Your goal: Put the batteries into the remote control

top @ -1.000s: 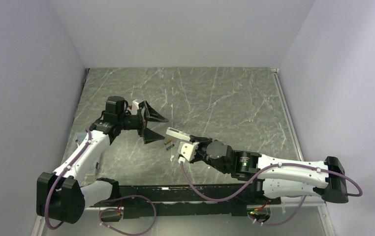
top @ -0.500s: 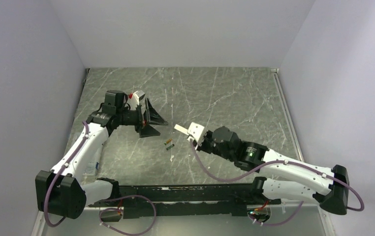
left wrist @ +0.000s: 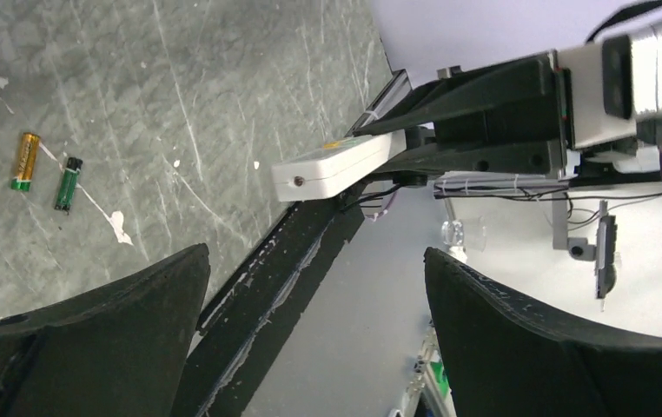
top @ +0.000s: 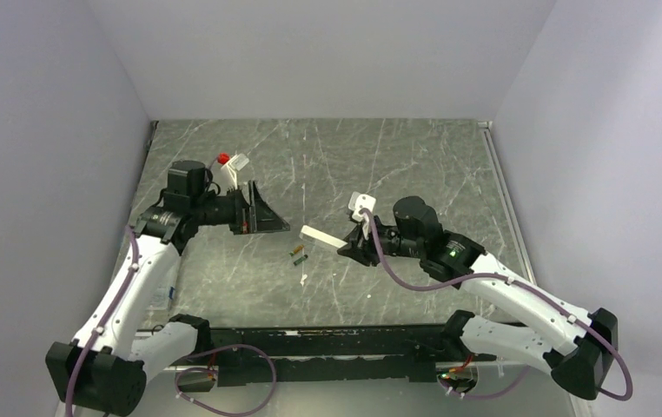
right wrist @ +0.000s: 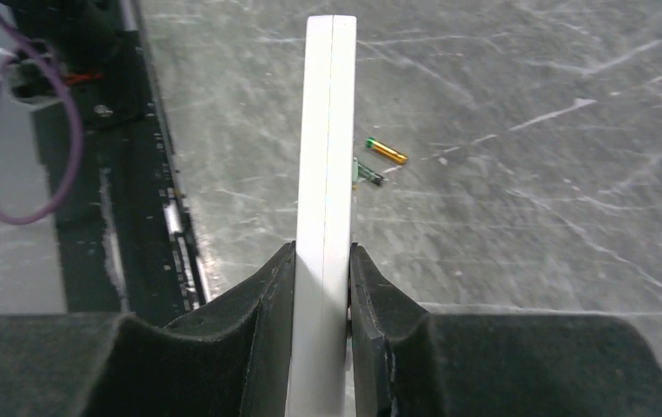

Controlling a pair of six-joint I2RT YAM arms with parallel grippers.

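Remote control (right wrist: 327,174), a slim white plastic bar, hangs clamped in the right gripper (right wrist: 322,261); next the empty, wide-spread left gripper (left wrist: 314,256) probably must grip the remote control too, above the tiny green and gold cylindrical batteries (left wrist: 45,172) on the grey marbled table (top: 414,174).

No word, number or brand can be read anywhere; the orange-gold cylindrical battery (left wrist: 23,161) wears a printed wrapper, its print too small to make out; the dark green cylindrical battery (left wrist: 68,183) likewise; the slim white plastic remote control (left wrist: 332,165) bears a small yellowish mark near its edge, too blurred to read.
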